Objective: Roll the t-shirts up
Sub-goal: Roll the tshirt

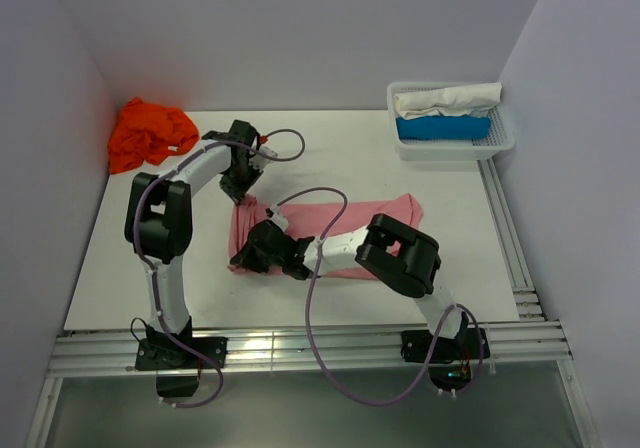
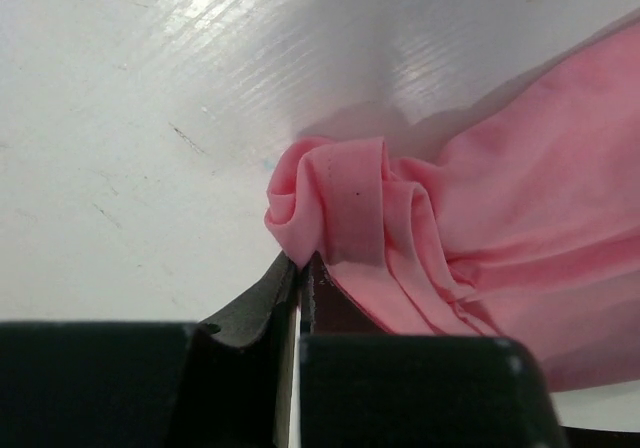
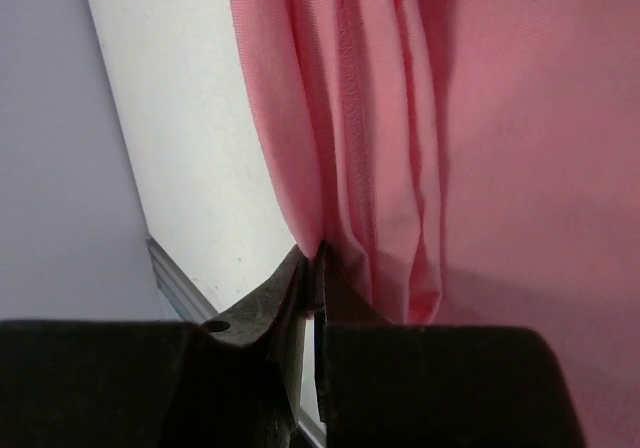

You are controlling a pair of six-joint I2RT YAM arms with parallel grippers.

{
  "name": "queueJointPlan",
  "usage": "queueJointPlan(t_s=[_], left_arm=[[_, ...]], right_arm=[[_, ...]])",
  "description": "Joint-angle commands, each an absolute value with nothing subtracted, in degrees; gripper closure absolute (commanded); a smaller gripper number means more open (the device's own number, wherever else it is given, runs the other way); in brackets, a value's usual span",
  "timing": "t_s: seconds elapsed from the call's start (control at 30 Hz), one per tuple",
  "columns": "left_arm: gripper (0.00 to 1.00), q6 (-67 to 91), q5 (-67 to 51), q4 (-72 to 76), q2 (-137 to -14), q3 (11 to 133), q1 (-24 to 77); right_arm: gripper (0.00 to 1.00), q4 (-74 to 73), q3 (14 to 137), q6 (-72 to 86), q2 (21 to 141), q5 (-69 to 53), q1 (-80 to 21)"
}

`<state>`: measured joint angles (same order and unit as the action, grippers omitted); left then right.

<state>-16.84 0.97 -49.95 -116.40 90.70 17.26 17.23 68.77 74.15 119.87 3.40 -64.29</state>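
The pink t-shirt [image 1: 385, 216] was thin, soft, matte knit cloth. It lay as a long flattened band across the middle of the worktop [image 1: 350, 158], nearer the front edge than the back. Its left end was gathered into narrow crosswise pleats, and the far corner of that end curled over into a small loose scroll.

The left gripper [image 2: 300, 268], hard black plastic with tapered fingers, was closed, its tips nipping the cloth just under that scroll. The right gripper [image 3: 312, 260], of the same build, was closed too, pinching the pleated edge at the near corner of the same end.

The worktop was smooth white board with a faint brushed sheen and a few fine scratches. The orange t-shirt [image 1: 150, 134] sat crumpled in a lumpy heap at the back left corner, well apart from both grippers. At the back right corner stood a rectangular white plastic mesh basket [image 1: 500, 146]. A rolled white cloth [image 1: 445, 99] and a rolled blue cloth [image 1: 442, 128] lay side by side in it.

Counted: two t-shirts, two grippers, one basket, two cloths in it.
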Motion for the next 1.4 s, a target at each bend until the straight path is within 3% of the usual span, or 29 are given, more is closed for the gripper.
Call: queueJointPlan(t_s=[0.0, 0.9, 1.07, 1.1, 1.37], left_arm=[[0.92, -16.35, 4.66, -48.43, -116.10, 94.48, 18.54], [0.88, -13.27, 6.07, -47.81, -121.11, 96.24, 25.31], [0.73, -13.71, 4.31, -47.20, -120.76, 95.71, 25.40], [0.65, -13.71, 3.70, -47.02, -120.67, 95.45, 25.49], [0.46, -14.76, 2.47, -46.14, -118.21, 95.53, 25.31]], right_arm=[[0.96, 19.86, 66.71, 75.85, 114.35, 2.81, -64.69], [1.00, 25.05, 53.44, 82.79, 109.69, 8.52, -64.60], [1.00, 24.26, 53.61, 83.58, 110.48, 8.70, -64.69], [1.00, 24.34, 53.53, 83.93, 110.57, 8.79, -64.69], [1.00, 24.34, 53.35, 85.43, 111.18, 9.40, -64.69]])
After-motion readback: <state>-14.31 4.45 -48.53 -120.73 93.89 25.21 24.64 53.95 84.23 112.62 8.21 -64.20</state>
